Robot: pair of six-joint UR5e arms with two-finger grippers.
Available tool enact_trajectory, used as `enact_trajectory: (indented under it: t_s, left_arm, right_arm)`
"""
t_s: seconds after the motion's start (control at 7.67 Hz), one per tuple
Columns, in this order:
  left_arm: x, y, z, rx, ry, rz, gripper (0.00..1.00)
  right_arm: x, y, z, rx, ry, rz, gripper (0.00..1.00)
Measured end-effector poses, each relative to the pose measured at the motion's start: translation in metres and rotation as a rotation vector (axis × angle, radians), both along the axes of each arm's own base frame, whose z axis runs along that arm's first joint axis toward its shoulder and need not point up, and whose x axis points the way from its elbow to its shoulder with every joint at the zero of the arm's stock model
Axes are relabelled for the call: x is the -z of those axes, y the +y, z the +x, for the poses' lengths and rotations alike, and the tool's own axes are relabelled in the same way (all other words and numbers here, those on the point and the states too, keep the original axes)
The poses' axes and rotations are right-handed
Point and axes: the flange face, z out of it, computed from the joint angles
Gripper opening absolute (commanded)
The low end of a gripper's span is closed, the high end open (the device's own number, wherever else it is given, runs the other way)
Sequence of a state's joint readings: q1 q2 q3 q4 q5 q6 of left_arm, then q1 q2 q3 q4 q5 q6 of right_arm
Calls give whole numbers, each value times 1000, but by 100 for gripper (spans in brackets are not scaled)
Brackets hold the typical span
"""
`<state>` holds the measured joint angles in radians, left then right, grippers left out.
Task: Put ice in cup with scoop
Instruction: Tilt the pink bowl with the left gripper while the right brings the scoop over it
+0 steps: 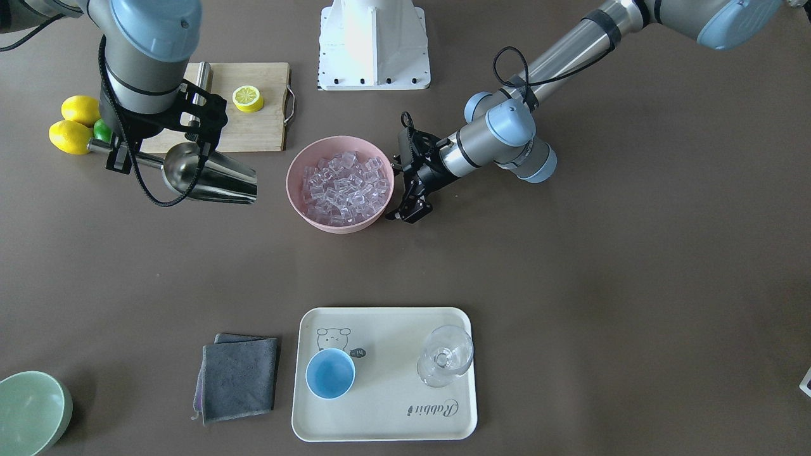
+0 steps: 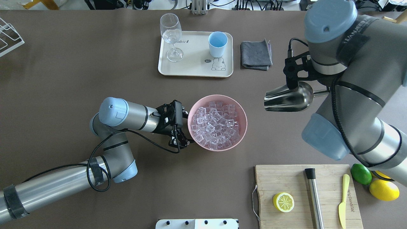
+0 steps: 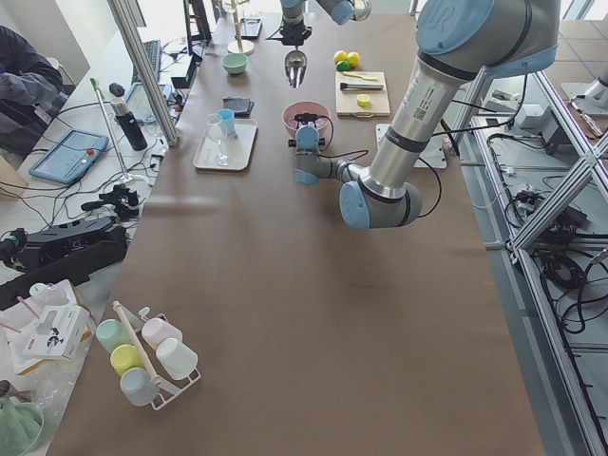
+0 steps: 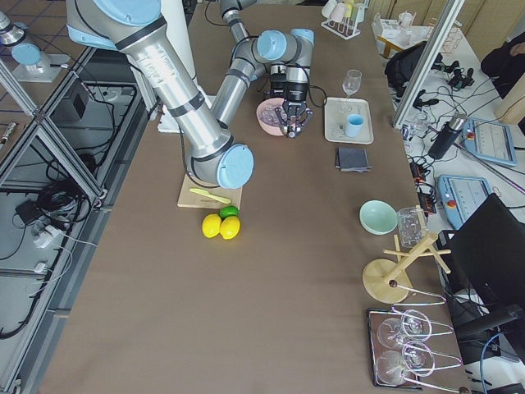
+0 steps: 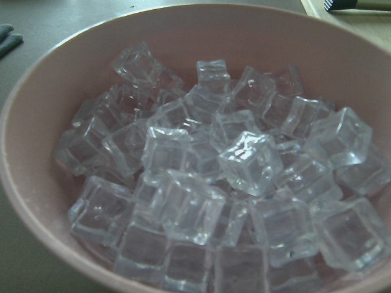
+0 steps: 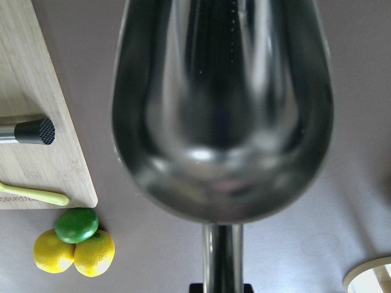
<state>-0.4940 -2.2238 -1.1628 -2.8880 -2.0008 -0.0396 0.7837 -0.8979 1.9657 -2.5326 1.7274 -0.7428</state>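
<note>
The ice (image 2: 214,124) fills a pink bowl (image 2: 243,127) at mid-table and also shows close up in the left wrist view (image 5: 201,177). My left gripper (image 2: 182,124) slants down against the bowl's left side, fingers spread open and holding nothing. My right gripper (image 1: 119,157) is shut on the handle of the steel scoop (image 2: 289,97). It holds the scoop above the table to the right of the bowl, mouth toward the bowl. The scoop's trough (image 6: 223,110) is empty. The light-blue cup (image 2: 217,44) stands empty on a cream tray (image 2: 194,68) at the far side.
A clear stemmed glass (image 2: 171,35) shares the tray. A grey cloth (image 2: 255,54) lies right of the tray. A cutting board (image 2: 302,184) holds a lemon half (image 2: 283,202), a steel cylinder (image 2: 314,197) and a yellow knife (image 2: 342,200). Whole lemons and a lime (image 2: 361,174) lie beside the board. A pale green bowl (image 1: 28,411) sits at one corner.
</note>
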Motion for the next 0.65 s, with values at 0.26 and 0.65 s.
enact_trajectory:
  t_s: [0.26, 0.65]
  left_arm:
    - [1, 0, 0, -1, 0, 0, 98]
    - [2, 0, 0, 0, 0, 0, 98]
  right_arm:
    - [32, -7, -18, 24, 10, 5, 0]
    - [55, 15, -65, 77, 68, 9, 0]
